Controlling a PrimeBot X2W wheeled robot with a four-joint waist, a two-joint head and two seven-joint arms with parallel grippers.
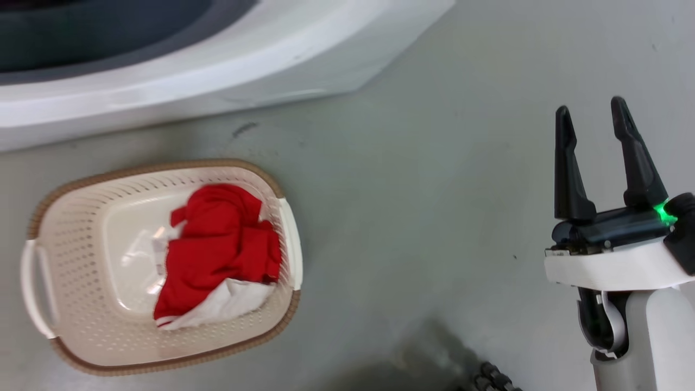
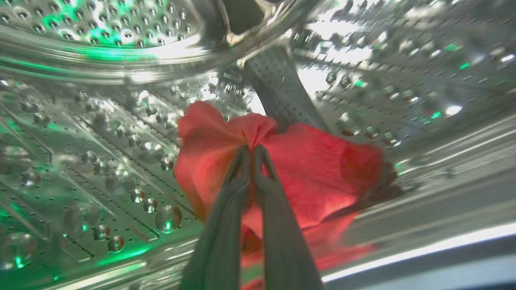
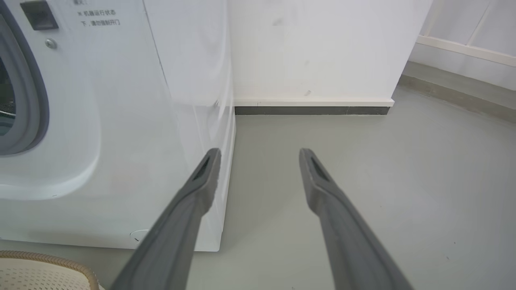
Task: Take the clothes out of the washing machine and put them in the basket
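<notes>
Where the left wrist view looks into the drum (image 2: pixel 100 141) of the washing machine (image 1: pixel 217 65), the left gripper (image 2: pixel 253 150) is seen pinched tight on a fold of a red garment (image 2: pixel 314 169), its two fingers pressed together with the cloth gathered between the tips. The garment is spread against the perforated steel, just below a grey ribbed paddle (image 2: pixel 278 88), and a red reflection is thrown on the shiny metal beneath it. In the head view the right gripper (image 1: pixel 592 117) is held above the grey floor (image 1: pixel 407 190) at the lower right, well apart from the basket (image 1: pixel 163 165), with its fingers spread wide and nothing between them; the same wide gap is shown in the right wrist view. The basket is set on the floor near the front of the machine, on the robot's left. Red clothes (image 1: pixel 217 244) are bundled in its right half, and a white piece (image 1: pixel 228 301) is tucked at their near edge, while the left part of the basket's bottom is left bare. In the right wrist view the grey porthole rim (image 3: pixel 28 80) is seen at the left, with a white wall (image 3: pixel 314 52) behind.
</notes>
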